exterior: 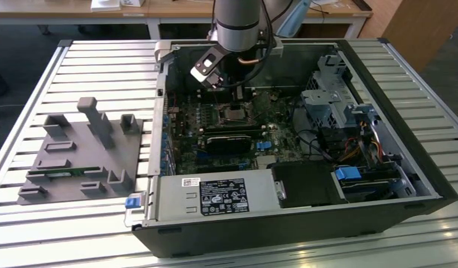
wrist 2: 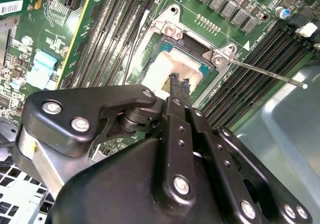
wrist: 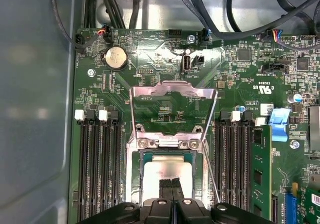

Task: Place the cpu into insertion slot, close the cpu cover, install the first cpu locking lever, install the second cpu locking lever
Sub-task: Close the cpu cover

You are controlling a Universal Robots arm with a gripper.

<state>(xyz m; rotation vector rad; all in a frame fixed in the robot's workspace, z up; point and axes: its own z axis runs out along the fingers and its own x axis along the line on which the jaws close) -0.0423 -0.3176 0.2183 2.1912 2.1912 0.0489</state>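
Your gripper (wrist: 171, 182) is down inside the open computer case (exterior: 288, 231). Its two fingers are pressed together with nothing visible between them. Directly under the fingertips lies the chip (wrist: 167, 165), silver top up, sitting flat in the socket (wrist 2: 192, 48), whose dark frame shows around the chip's edges. You cannot tell from these views whether the fingertips touch the chip or hang just above it.

Just beyond the fingertips, the cover (wrist: 172, 88) stands swung up on its hinge at the far edge of the socket, and the circuit board (wrist: 165, 64) shows through its window. A thin lever (wrist 2: 267, 74) runs out from a corner of the socket, away from the fingers, angled over the memory slots (wrist: 237, 169) that flank the socket on both sides of your gripper.

Well away from the hand, outside the case, a grey fixture (exterior: 57, 162) sits on the slatted table (exterior: 102, 61).
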